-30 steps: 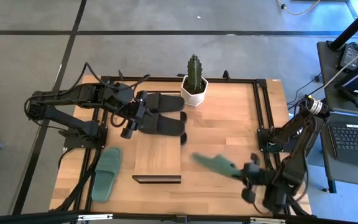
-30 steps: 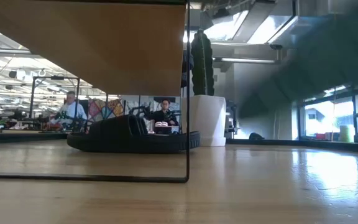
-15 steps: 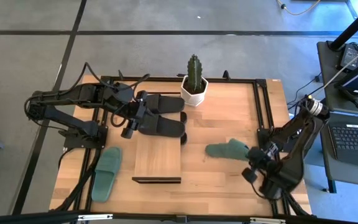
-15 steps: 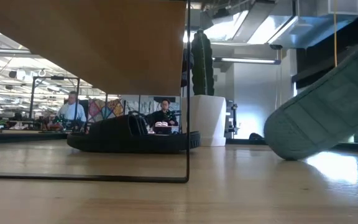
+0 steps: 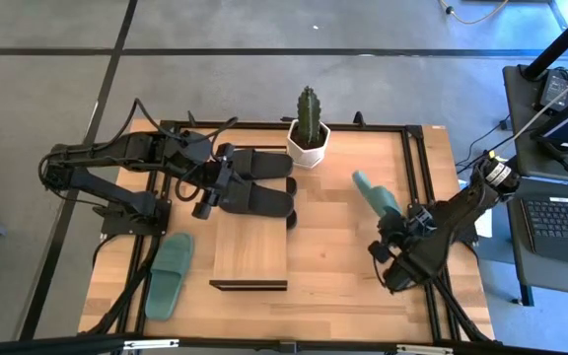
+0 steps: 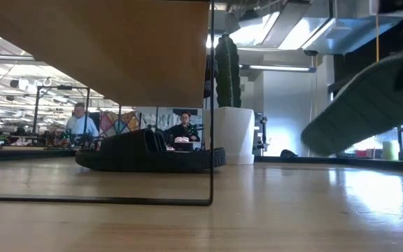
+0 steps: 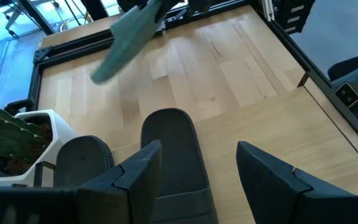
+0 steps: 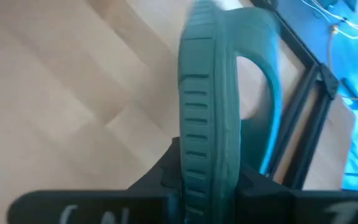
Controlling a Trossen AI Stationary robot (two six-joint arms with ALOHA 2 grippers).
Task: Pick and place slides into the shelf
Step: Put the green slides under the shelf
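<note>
A muted green slide [image 5: 373, 193] hangs over the table's right part, with my right gripper [image 5: 390, 222] shut on it. In the low view this slide [image 6: 359, 105] is clear of the tabletop. A second green slide [image 5: 169, 274] lies flat at the near left. Two black slides [image 5: 259, 197] [image 5: 260, 161] lie side by side on top of the shelf [image 5: 249, 247], at its far end. My left gripper [image 7: 197, 168] is open above the nearer black slide [image 7: 173, 149] and touches nothing. My right gripper pinches the green slide's sole [image 8: 199, 155] between its two fingers, at the strap end. One finger [image 8: 163, 180] is on each flat face of the sole. The slide sticks out beyond the fingers toward the far edge, lifted clear.
A cactus in a white pot [image 5: 309, 138] stands at the far edge, between the black slides and the held slide. Black frame rails [image 5: 417, 168] run along the table's right side. Bare wood lies between the shelf and my right arm.
My right gripper has swung from the table's near edge toward its far edge, carrying the green slide. The slide pointed toward the table's left and now points toward the far edge. Its free end dipped close to the tabletop and has risen again.
</note>
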